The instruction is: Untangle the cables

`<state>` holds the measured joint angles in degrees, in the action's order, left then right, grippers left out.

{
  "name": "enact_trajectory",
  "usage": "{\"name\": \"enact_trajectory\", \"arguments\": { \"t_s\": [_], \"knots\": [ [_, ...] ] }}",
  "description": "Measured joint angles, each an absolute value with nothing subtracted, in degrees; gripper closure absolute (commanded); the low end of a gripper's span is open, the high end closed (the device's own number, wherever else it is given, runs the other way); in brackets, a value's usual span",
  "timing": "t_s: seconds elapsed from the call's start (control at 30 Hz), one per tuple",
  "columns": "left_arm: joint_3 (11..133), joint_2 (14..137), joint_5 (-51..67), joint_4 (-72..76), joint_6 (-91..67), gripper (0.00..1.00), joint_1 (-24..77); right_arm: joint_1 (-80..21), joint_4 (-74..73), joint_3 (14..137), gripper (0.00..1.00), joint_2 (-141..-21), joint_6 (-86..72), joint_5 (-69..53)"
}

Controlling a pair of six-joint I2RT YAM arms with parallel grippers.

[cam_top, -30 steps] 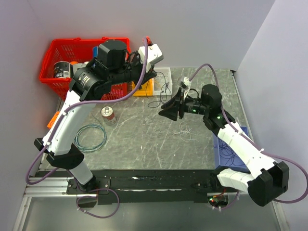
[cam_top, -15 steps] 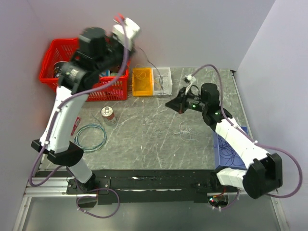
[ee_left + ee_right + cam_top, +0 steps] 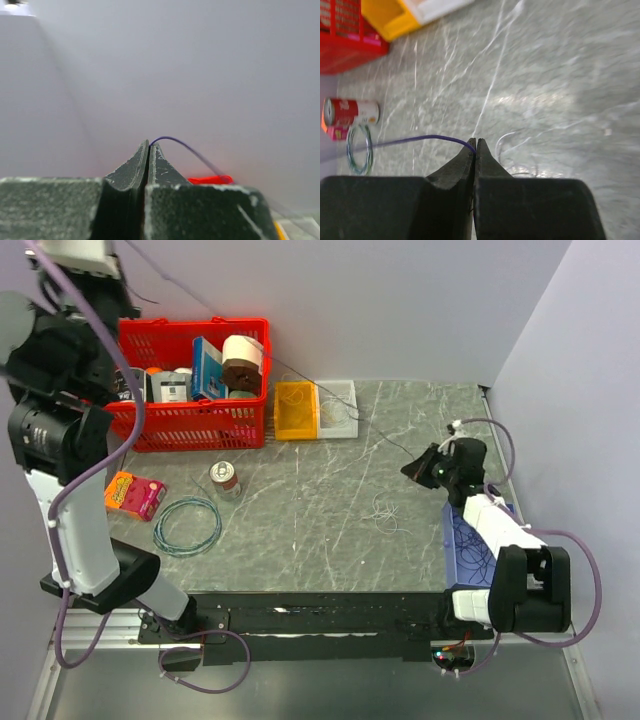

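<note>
left fingers are pinched fully closed on a thin dark purple cable, way up at the upper left of the top view, and the right fingers are clamped tight on the same cable near the right edge of the table. so it hangs in the air as one pretty straight line from upper left, crossing the red basket at its upper right corner, down to middle right. a pale whitish wire lies loose on the table just lower left of the right fingers, and more thin wires sit in the blue tray at lower right.
</note>
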<state>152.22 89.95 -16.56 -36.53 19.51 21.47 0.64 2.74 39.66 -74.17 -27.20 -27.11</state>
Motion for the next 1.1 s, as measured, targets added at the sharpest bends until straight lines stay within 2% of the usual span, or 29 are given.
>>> {"name": "enact_trajectory", "arguments": {
  "t_s": [0.27,0.37,0.4,0.43,0.53,0.7,0.9,1.1],
  "knots": [
    [152.8,89.0,-20.4,-34.7,22.0,0.99,20.5,4.6,2.1,39.8,1.0,-71.0,-27.1,-25.9],
    [152.0,89.0,-17.5,-35.9,21.4,0.99,20.4,4.7,1.1,40.2,0.5,-70.9,-25.7,-26.1],
    [151.4,89.0,-14.8,-36.7,21.0,0.99,20.3,4.7,0.8,40.3,0.1,-70.7,-25.1,-26.7],
    [150.9,88.9,-12.7,-37.5,20.5,0.99,20.3,4.6,0.4,40.3,0.01,-70.4,-24.3,-27.5],
    [148.5,88.9,-2.9,-39.8,18.4,0.99,20.3,2.5,-0.7,40.5,0.0,-68.3,-20.1,-28.4],
    [145.2,90.5,8.5,-42.9,15.2,0.99,22.0,-9.2,-2.4,44.0,0.0,-62.1,-9.5,-27.7],
    [145.1,92.8,15.1,-45.6,13.9,0.99,24.0,-19.8,0.8,50.8,0.0,-58.5,-0.1,-32.9],
    [146.0,92.8,16.2,-45.8,13.8,0.99,24.1,-33.0,5.9,62.5,0.0,-66.3,2.3,-34.4]
  ]
}}
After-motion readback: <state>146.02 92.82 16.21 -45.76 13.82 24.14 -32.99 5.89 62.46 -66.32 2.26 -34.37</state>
